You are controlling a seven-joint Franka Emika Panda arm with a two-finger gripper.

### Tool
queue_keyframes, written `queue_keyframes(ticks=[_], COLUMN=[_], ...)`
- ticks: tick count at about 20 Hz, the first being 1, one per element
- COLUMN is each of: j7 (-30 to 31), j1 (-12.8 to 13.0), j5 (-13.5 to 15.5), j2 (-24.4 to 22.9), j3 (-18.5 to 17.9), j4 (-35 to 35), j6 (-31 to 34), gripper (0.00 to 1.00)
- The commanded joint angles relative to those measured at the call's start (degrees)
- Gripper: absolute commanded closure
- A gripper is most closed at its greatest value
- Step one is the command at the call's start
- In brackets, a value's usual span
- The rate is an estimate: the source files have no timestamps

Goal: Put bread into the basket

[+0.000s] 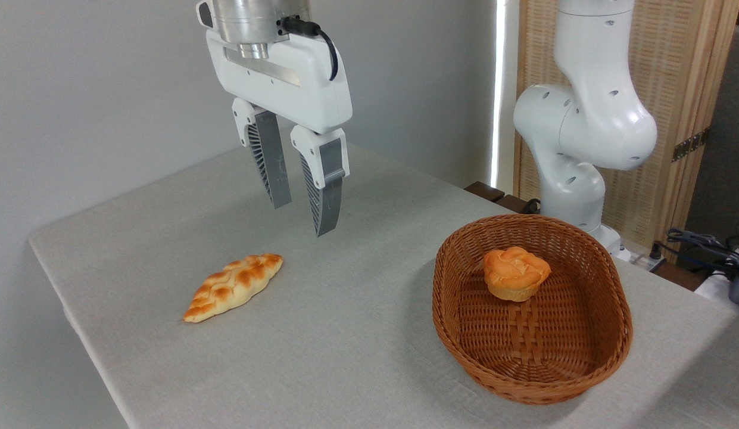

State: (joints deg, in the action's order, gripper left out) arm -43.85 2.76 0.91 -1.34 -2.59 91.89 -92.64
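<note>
**Inspector A:** Starting at the jaws. What is their condition?

**Inspector B:** The gripper (303, 219) is hanging above the bench (357, 333) with its jaws spread and nothing between them. The fingers (324, 196) are grey, ribbed and tapering to blunt tips, and they are pointing down with a slight tilt. The housing above them is showing as smooth white plastic under a metal collar.

**Inspector A:** And directly below?

**Inspector B:** Bare grey cloth with a fine weave is covering the bench. A braided loaf (233, 286) is lying near, below and left of the jaws, clear of them. It is golden, glossy and pointed at both ends, with its long axis running from lower left to upper right.

**Inspector A:** Location of the bread?

**Inspector B:** The bread (516, 273) is sitting inside the basket (464, 342), well to the right of the jaws. It is round and muffin-shaped, orange, with a lumpy, cracked top facing up; no long axis is showing. It is resting upright on the woven floor, toward the far end.

**Inspector A:** The basket itself?

**Inspector B:** Brown wicker, oval, with a rolled rim.
</note>
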Motion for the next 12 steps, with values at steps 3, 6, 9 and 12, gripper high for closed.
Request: queue_keyframes(ticks=[3, 6, 9, 12], j7=[-1.0, -1.0, -1.0, -0.9], j1=[-1.0, -1.7, -1.8, -1.8], j5=[-0.1, -0.1, -0.2, -0.2], j2=[0.1, 0.2, 0.2, 0.1], j3=[1.4, 2.2, 2.9, 2.4], j4=[-0.4, -0.4, -0.4, -0.4], j6=[0.0, 0.0, 0.2, 0.3], gripper=[0.00, 0.00, 0.00, 0.00])
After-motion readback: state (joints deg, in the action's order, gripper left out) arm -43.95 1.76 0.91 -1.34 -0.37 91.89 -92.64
